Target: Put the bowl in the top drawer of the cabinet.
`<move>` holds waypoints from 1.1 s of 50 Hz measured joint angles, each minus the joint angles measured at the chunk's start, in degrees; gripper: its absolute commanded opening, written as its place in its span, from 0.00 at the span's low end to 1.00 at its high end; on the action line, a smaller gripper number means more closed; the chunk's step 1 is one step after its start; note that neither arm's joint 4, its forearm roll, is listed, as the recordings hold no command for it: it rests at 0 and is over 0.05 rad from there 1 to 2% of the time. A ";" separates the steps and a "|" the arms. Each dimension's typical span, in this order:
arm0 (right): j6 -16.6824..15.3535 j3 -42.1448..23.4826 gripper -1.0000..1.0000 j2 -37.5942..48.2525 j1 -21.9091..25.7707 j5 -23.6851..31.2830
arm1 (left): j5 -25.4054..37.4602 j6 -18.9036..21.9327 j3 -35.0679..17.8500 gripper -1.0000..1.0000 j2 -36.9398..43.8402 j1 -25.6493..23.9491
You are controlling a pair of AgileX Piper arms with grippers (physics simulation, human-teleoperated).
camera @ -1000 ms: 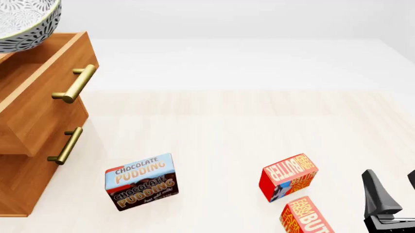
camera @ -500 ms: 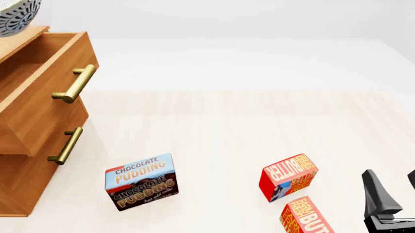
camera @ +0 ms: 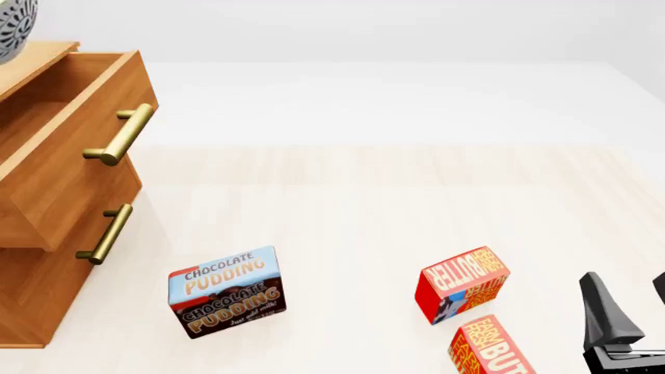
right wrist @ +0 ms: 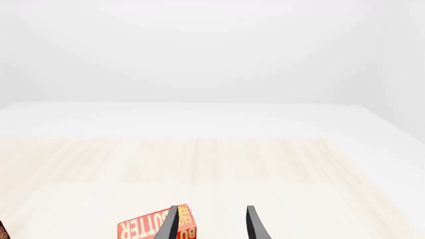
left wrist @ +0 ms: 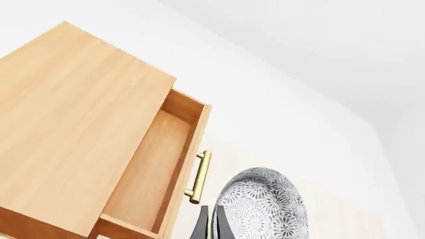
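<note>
Only a sliver of the bowl [camera: 12, 27] shows in the front view's top left corner, high above the cabinet [camera: 31, 288]. The left wrist view has the patterned bowl [left wrist: 265, 209] on edge, my left gripper [left wrist: 214, 225] shut on its rim. From there I look down on the cabinet top [left wrist: 66, 119] and the top drawer [left wrist: 149, 169], which is pulled out and empty, its brass handle [left wrist: 199, 175] beside the bowl. My right gripper [camera: 631, 305] stands open at the table's near right, holding nothing.
A chocolate pudding box [camera: 226, 291] lies in front of the cabinet. Two red butter boxes [camera: 462, 283] [camera: 490, 348] sit near my right gripper; one butter box [right wrist: 151, 230] shows beside its fingers. The lower drawer [camera: 62, 234] is closed.
The bowl has moved up and to the left, nearly leaving the front view. The right arm, the drawer and the boxes have not moved.
</note>
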 measured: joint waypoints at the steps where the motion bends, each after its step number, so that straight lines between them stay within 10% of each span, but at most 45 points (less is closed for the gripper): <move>1: -0.01 0.00 1.00 0.00 0.01 0.00 | -0.21 -0.27 0.31 0.00 -0.08 0.38; 55: -0.07 0.00 1.00 -0.04 0.15 -0.04 | -5.86 -3.92 3.93 0.00 8.30 19.77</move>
